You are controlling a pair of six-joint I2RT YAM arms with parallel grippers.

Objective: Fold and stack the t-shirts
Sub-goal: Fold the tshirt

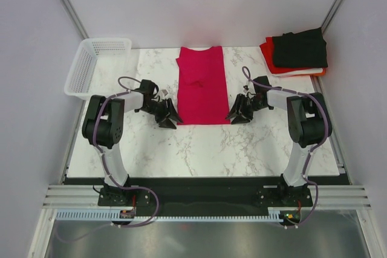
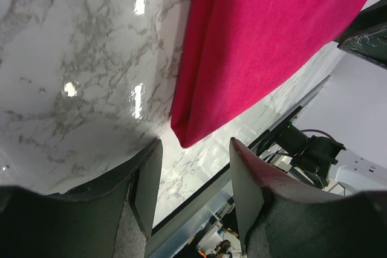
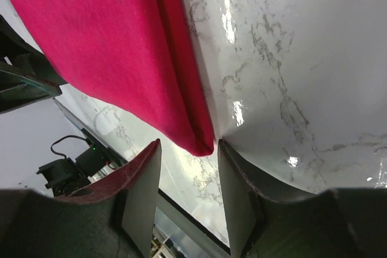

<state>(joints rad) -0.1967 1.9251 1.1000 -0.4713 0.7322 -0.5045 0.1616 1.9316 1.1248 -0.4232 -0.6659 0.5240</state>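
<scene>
A crimson-pink t-shirt (image 1: 202, 85) lies in the middle of the marble table (image 1: 199, 149), folded into a long strip running front to back. My left gripper (image 1: 172, 116) is open and low at the strip's near left corner (image 2: 188, 134), which sits just ahead of the jaws. My right gripper (image 1: 237, 115) is open and low at the near right corner (image 3: 202, 143), also just ahead of the jaws. Neither holds cloth. A stack of folded shirts sits at the back right: black (image 1: 299, 48) on top, white (image 1: 302, 73) and orange-red (image 1: 269, 58) beneath.
A white plastic mesh basket (image 1: 95, 64) stands at the table's back left corner. Bare marble lies in front of the shirt up to the table's near edge. Pale walls close in on both sides.
</scene>
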